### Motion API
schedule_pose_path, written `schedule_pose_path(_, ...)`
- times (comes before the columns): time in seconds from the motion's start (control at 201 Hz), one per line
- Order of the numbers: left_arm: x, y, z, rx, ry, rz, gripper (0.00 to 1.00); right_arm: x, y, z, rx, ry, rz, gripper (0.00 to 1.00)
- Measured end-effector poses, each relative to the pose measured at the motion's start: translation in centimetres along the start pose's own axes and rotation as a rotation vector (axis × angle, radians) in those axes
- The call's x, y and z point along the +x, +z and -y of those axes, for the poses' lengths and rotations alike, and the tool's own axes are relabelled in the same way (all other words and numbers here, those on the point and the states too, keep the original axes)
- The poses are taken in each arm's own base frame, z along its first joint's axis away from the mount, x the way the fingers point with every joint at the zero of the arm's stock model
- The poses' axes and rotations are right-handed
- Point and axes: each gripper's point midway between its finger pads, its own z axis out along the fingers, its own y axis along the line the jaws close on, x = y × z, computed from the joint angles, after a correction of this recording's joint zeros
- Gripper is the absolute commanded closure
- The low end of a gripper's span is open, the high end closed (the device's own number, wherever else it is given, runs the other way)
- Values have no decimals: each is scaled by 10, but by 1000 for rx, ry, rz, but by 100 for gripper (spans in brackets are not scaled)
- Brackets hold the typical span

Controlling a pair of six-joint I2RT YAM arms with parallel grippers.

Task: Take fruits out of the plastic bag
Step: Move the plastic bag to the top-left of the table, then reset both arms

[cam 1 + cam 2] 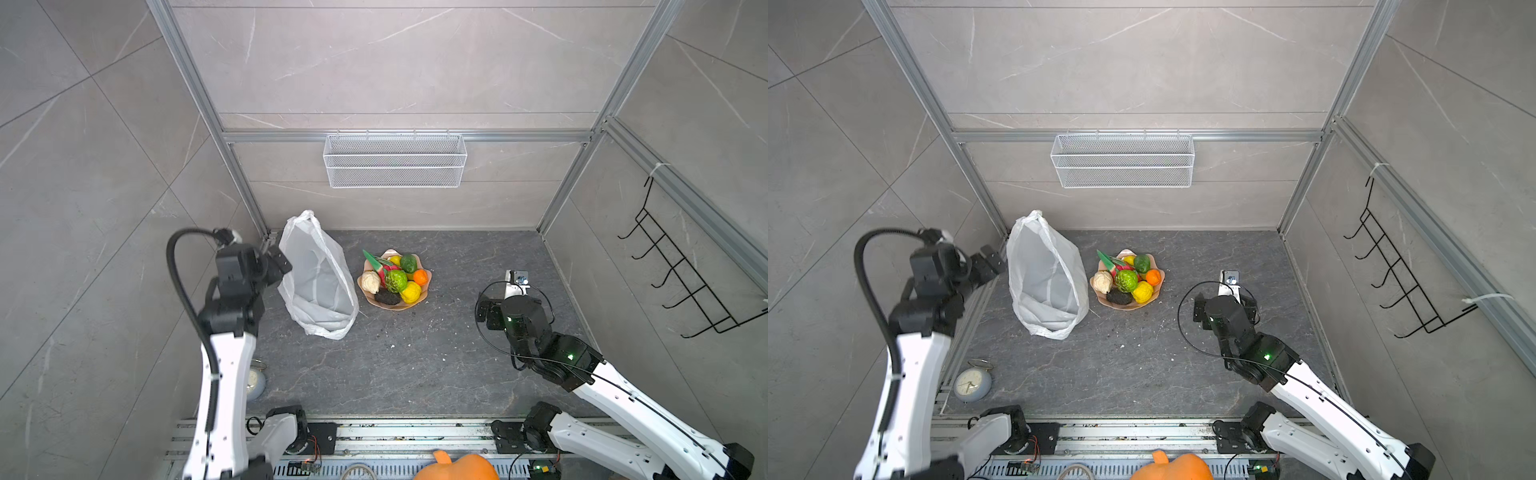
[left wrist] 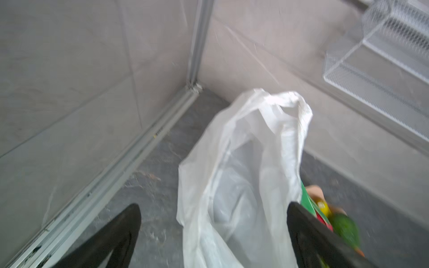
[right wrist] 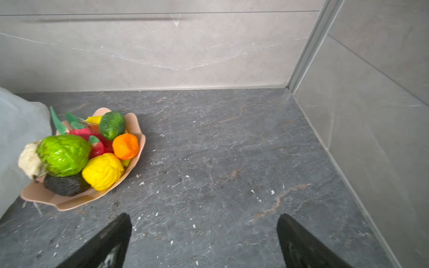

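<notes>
Plastic bag (image 1: 318, 278): thin, limp, light, likely slippery; stands slumped beside bowl (image 1: 395, 307); best pinched at a handle loop. Fruits (image 1: 397, 279): piled in bowl. Left gripper (image 2: 213, 207), right gripper (image 3: 204, 218): both spread, empty.

A peach scalloped bowl (image 1: 394, 308) sits on the dark surface (image 1: 415, 357); a white mesh basket (image 1: 395, 160) hangs on the back wall, a black hook rack (image 1: 681, 275) on a side wall

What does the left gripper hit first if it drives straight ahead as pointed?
The plastic bag. In the left wrist view it stands straight ahead, framed by the open fingers of the left gripper. A top view suggests the gap is small, though depth is hard to judge.
</notes>
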Motion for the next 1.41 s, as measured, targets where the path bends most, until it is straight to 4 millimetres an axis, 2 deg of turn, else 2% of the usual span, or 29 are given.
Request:
schedule_pose_path(0.06,24,-5,-26,-51,-32,59,0,0,6,7,40,-8,-4,0)
schedule_pose_path(0.119,47,-2,-48,-104,-57,97,0,0,15,13,74,-7,-5,0)
schedule_pose_path(0.194,73,14,-63,-146,-67,105,0,6,28,19,109,-8,-20,0)
schedule_pose_path(0.264,95,31,-68,-162,-46,86,0,16,43,26,139,-8,-40,0)
schedule_pose_path(0.363,122,56,-64,-162,26,39,0,42,65,39,170,-9,-76,0)
schedule_pose_path(0.443,141,76,-49,-132,124,14,0,66,81,54,205,-19,-115,0)
schedule_pose_path(0.537,174,95,-33,-63,269,-13,0,90,101,70,249,-27,-166,0)
schedule_pose_path(0.612,198,105,-29,-6,372,-33,0,102,114,74,256,-27,-175,0)
schedule_pose_path(0.687,214,115,-25,31,452,-53,0,112,124,72,241,-38,-164,0)
schedule_pose_path(0.816,227,134,-7,123,534,-51,0,127,139,61,179,-68,-113,0)
schedule_pose_path(0.891,229,145,-5,144,535,-56,0,134,145,54,140,-95,-97,0)
schedule_pose_path(1.015,219,162,-16,131,492,-48,0,121,150,46,77,-106,-7,0)
schedule_pose_path(1.145,209,165,-10,159,477,-19,0,113,161,50,27,-74,48,0)
schedule_pose_path(1.408,206,166,-3,182,475,-15,0,123,174,37,-69,-80,47,0)
